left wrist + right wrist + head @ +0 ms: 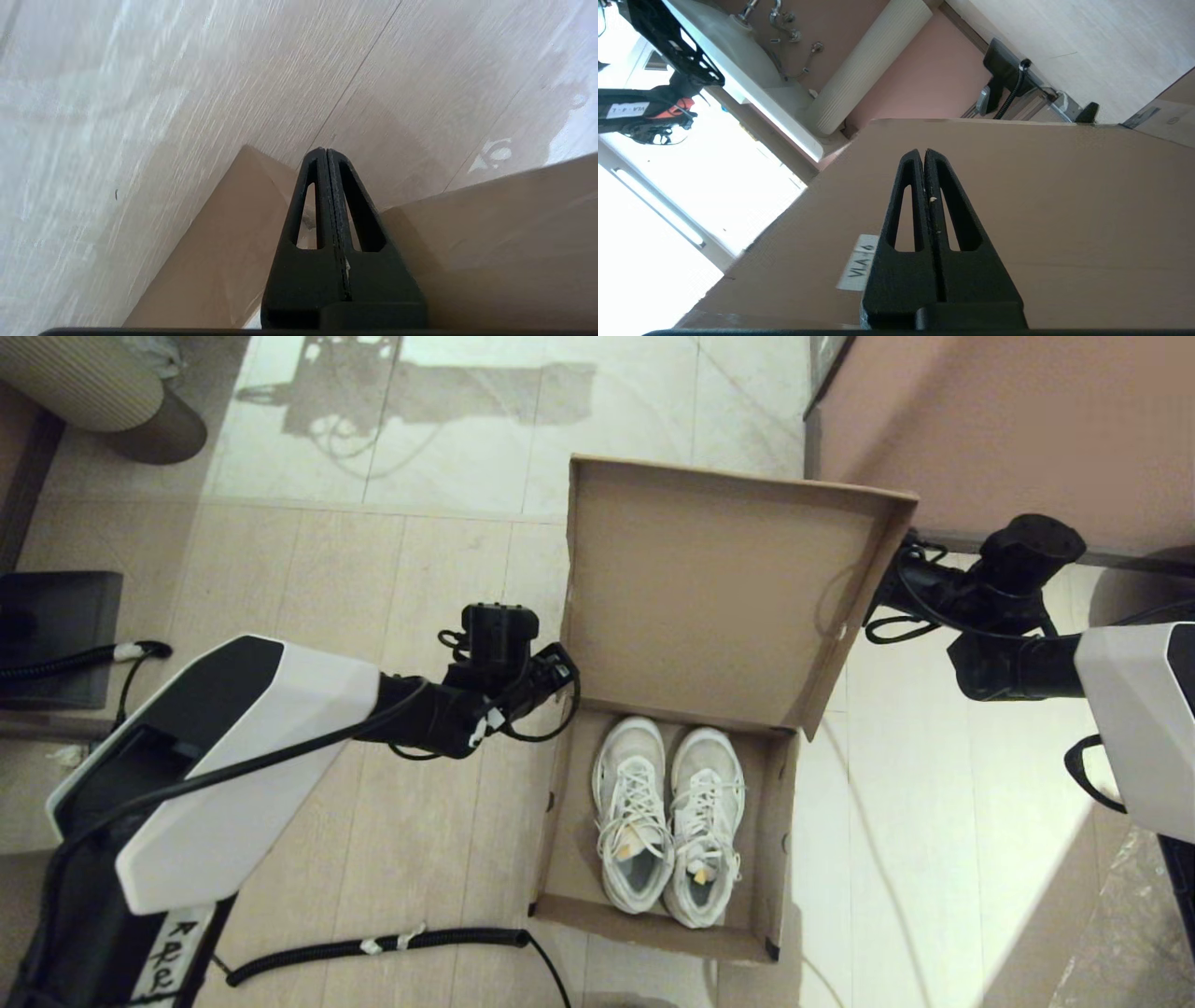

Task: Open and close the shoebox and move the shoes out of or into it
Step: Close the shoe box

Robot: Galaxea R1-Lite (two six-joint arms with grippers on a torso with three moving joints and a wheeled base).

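The brown cardboard shoebox [560, 840] stands open on the floor, its lid [709, 597] raised behind it. Inside lie the white lace-up shoes [667, 812], side by side with toes toward the hinge. My left gripper [560, 672] hangs at the box's left side near the hinge, shut on nothing; in the left wrist view its fingertips [325, 151] sit above a cardboard edge [210, 261]. My right gripper [901, 581] is behind the lid's right edge, partly hidden. It is shut [923, 153] and lies along the lid's outer face [1064, 210], beside a white label [859, 263].
A pinkish-brown cabinet [1008, 429] stands behind the box at the right. A ribbed cylinder [93, 392] is at the far left and a dark device [56, 635] below it. A coiled black cable [373, 945] lies on the floor by the box's front left corner.
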